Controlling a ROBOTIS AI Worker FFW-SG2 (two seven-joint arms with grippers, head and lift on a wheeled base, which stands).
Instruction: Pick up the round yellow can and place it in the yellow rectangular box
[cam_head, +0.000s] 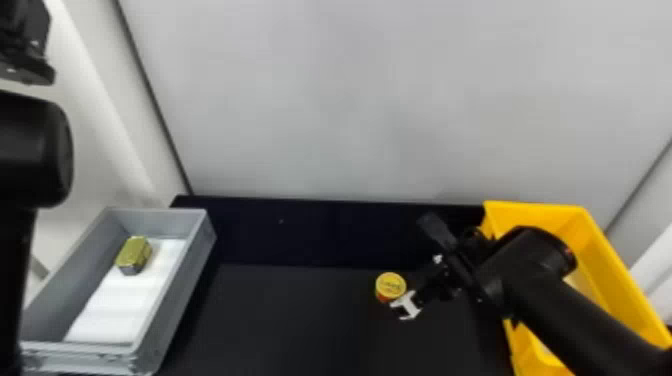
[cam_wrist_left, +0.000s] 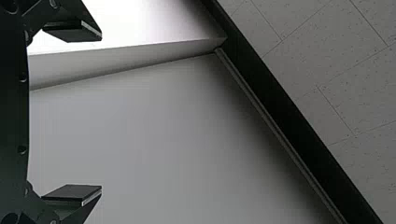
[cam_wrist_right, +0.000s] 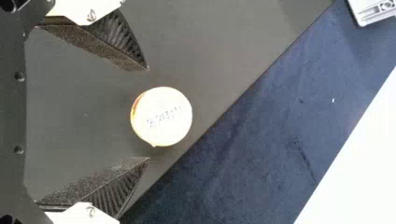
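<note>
So, left to right: our left gripper (cam_head: 27, 55) is parked up high in the head view's far left corner. Its own wrist view gives us the fingers, spread well apart, plus a tiled ceiling (cam_wrist_left: 336, 70) past the pale wall (cam_wrist_left: 154, 130). Under that arm, by the desk's left edge, we've got a gray crate (cam_head: 172, 280). The head view looks down into it: a white liner (cam_head: 117, 305), with a gold faceted tin (cam_head: 134, 255) near the crate's back end.

Moving along, the round yellow can (cam_head: 391, 285) stands on the desk (cam_head: 285, 315), lid up, right of the middle and in front of the dark strip (cam_head: 310, 232) along the back edge. Our right gripper (cam_head: 411, 265) is right at it. From the head view we can't really judge the gap, but the right wrist view shows the fingers apart, with the can partly between the tips and bare space on both sides. Last up, the yellow rectangular box (cam_head: 542, 212) sits by the desk's right edge, the right arm crossing in front of it.
</note>
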